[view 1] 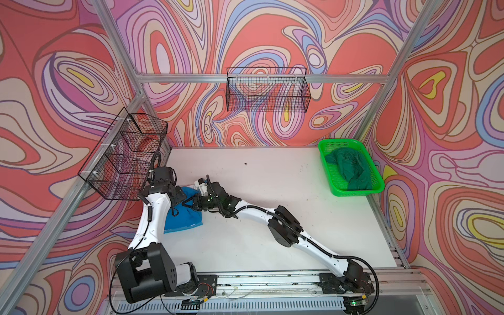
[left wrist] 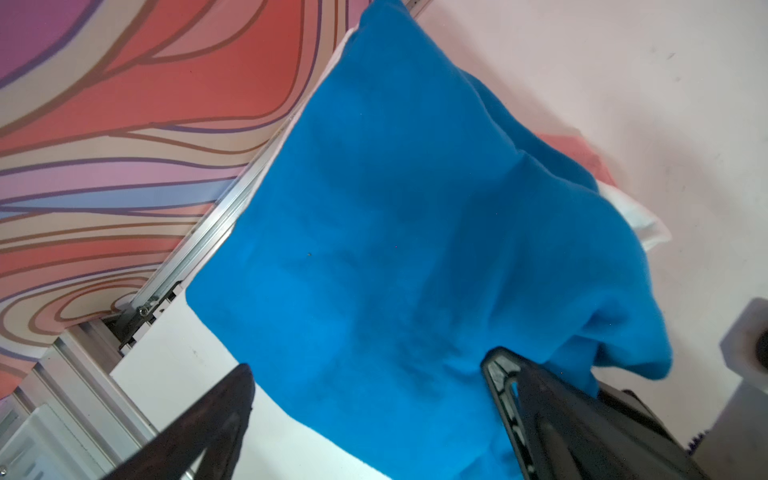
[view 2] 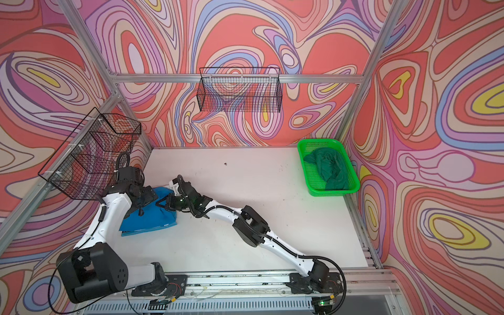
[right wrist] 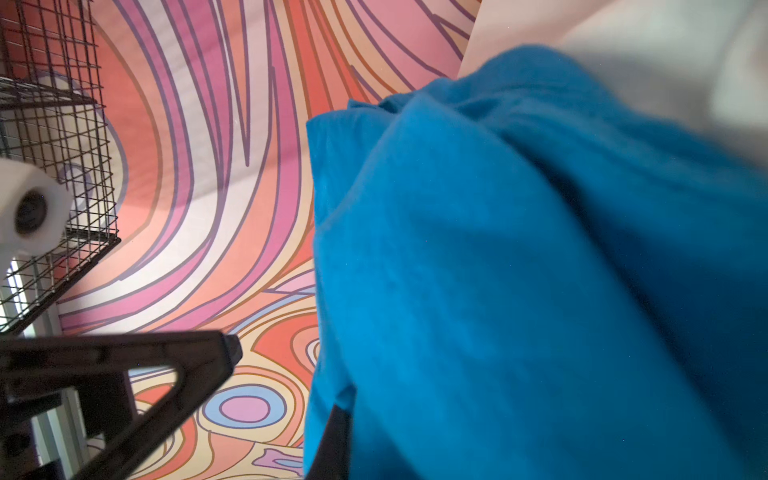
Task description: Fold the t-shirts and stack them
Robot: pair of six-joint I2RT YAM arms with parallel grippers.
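White tabletop (view 1: pixel 272 231): blue t-shirt (left wrist: pixel 395 228) lies under wide-spread left fingers (left wrist: pixel 224 399); right fingers (right wrist: pixel 199 353) pinch it.

A robotics lab cell (test rig): aluminium frame (view 1: pixel 191 78), swirl-printed walls (view 1: pixel 272 35), rail-mounted arms (view 1: pixel 152 215).

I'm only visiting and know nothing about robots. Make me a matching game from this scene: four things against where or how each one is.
Things:
1. bright blue t-shirt
2. dark green t-shirt
3. long wire basket
4. left gripper

Places or states:
A. hanging on the back wall
B. jaws wide open
C. crumpled in the green basket
D. on the table, near the left wall

Pairs: 1-D, 2-C, 3-A, 4-B
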